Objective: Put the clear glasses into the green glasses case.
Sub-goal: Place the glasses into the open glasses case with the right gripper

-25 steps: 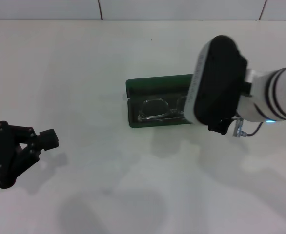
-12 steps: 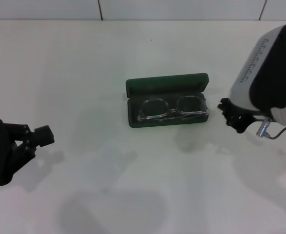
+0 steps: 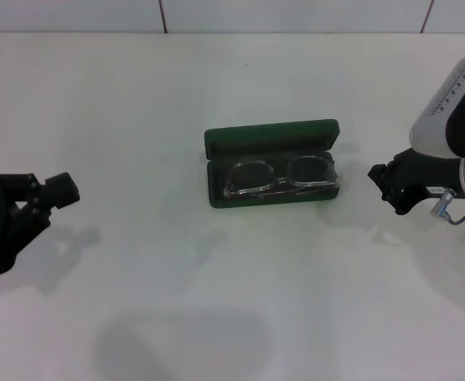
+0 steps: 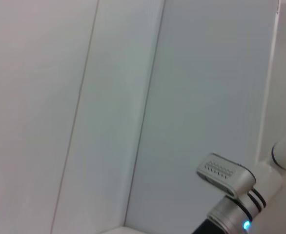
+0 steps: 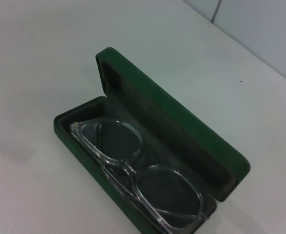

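Observation:
The green glasses case [image 3: 270, 136] lies open in the middle of the white table, its lid tipped back toward the far side. The clear glasses [image 3: 280, 179] rest inside its dark tray, lenses side by side. In the right wrist view the green glasses case [image 5: 182, 127] fills the picture with the clear glasses [image 5: 133, 165] lying in it. My right gripper [image 3: 391, 189] hovers just right of the case, shut and holding nothing. My left gripper [image 3: 58, 193] is parked far to the left, shut and empty.
The white table [image 3: 217, 302] stretches around the case, with a tiled wall along its far edge. The left wrist view shows only the wall and my right arm [image 4: 231, 195] in the distance.
My right arm has drawn back to the right, off the case, uncovering the glasses lying in it. The left gripper has slid a little further left and up.

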### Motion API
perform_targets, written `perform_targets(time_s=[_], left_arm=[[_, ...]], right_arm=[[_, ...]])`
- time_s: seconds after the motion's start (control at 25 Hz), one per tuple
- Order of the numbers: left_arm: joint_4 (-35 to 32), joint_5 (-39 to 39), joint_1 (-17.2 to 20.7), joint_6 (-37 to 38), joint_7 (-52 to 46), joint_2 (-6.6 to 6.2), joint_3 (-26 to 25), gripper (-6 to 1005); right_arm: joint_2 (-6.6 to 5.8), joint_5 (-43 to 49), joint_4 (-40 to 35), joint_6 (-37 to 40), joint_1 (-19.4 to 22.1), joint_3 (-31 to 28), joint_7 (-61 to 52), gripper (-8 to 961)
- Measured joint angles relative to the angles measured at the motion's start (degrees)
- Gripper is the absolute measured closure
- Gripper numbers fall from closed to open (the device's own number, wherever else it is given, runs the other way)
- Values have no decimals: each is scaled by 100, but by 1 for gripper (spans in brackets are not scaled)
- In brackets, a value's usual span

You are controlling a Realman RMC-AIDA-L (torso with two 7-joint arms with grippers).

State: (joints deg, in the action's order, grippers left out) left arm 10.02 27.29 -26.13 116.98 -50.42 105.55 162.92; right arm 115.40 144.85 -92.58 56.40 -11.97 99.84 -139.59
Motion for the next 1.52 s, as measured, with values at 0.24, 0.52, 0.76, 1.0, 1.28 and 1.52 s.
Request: perform_targets(time_s=[0.24,0.52,0.76,1.0,1.28,1.52], left_arm=[[0,62,-3,0,-49,1,-5,957],[0,75,-15,0,-53,12,-6,957],[0,84,-14,-3,-62,38,-6,957],[0,117,-3,-7,-69,52,-5,957],[0,159,17,-9,-74,54,-4,957],[0,234,36,-9,-74,54,-4,957]], right_arm=[[-5,-551,475,-267,-50,-53,378,948],[0,-896,908,-372,-235,-56,572,948],[2,-923,1141,-510,-337,-61,629,949],[10,-934,1219,-639,-393,-62,655,949],[3,-1421,1444,-683,-529,-156,991,950],[6,-1673,1662,-686,-678,-265,1190,951]])
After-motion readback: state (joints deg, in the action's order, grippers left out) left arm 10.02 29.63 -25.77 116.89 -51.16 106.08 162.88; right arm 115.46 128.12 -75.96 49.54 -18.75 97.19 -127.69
